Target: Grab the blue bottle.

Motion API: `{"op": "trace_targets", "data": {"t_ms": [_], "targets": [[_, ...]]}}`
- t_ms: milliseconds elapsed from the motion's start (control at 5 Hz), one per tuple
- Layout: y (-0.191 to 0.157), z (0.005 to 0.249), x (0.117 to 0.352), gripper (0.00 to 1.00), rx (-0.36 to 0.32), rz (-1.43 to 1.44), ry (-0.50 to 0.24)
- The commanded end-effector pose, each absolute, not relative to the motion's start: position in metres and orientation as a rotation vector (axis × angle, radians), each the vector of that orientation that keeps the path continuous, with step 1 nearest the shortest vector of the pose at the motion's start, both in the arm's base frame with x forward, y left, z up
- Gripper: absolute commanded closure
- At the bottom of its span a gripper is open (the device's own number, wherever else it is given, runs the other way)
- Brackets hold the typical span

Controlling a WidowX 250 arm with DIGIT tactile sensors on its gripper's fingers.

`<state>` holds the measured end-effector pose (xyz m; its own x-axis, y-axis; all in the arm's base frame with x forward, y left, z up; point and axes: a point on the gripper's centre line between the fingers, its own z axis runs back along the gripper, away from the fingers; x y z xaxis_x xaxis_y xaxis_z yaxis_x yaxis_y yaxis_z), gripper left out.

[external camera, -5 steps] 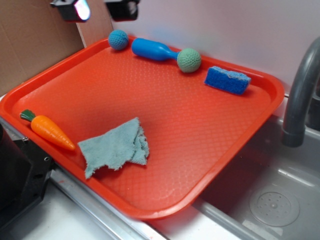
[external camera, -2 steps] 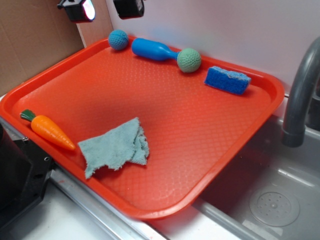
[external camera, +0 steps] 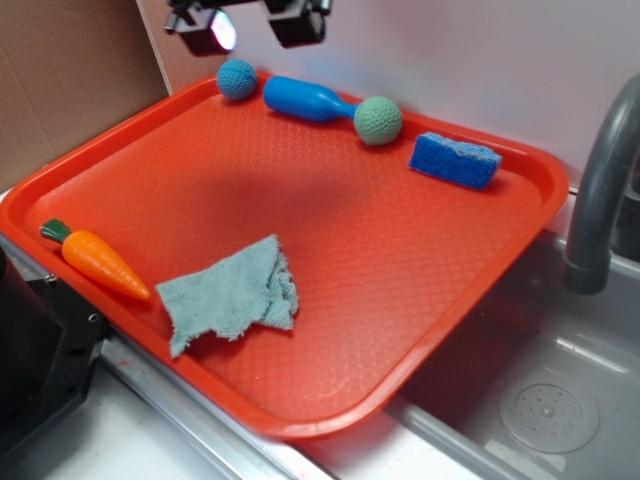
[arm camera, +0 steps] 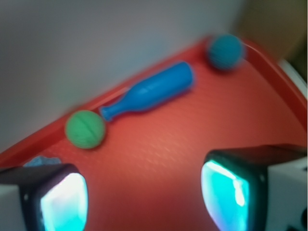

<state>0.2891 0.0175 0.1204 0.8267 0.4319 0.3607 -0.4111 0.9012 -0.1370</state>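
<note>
**A:** Where did the bottle lie?

**B:** On its side at the far edge of the tray, close along the back rim. A teal ball sat just beside its fat end; a green ball looked to be touching the tip of its neck.

**A:** And the gripper?

**B:** High above that far corner, clear of everything. Its fingers were spread apart with nothing between them. In the exterior view it hung above the gap between teal ball and bottle body, so the bottle lay below it and slightly toward the green ball.

**A:** Which way did the long axis run?

**B:** Roughly parallel to the back rim, neck toward the green ball, body toward the teal one. In the wrist view the bottle ran diagonally across the picture, ahead of both fingers, not between them. I'd judge the wrist needed to come down and forward, and the jaws should straddle the body across that axis, not along it.

**A:** Did the two views differ much?

**B:** The exterior view showed the height of the gripper and the rest of the tray: sponge, carrot, cloth. The wrist view was blurred, yet it showed the open gap directly and how the bottle angled against it. The carrot and cloth were out of it.
</note>
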Motion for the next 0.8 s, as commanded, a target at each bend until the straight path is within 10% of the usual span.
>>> {"op": "trace_targets", "data": {"t_ms": [0, 600], "targets": [[0.03, 0.101, 0.335, 0.0, -0.047, 0.423, -0.44], [0.033, 0.073, 0.36, 0.0, 0.064, 0.618, -0.43]]}}
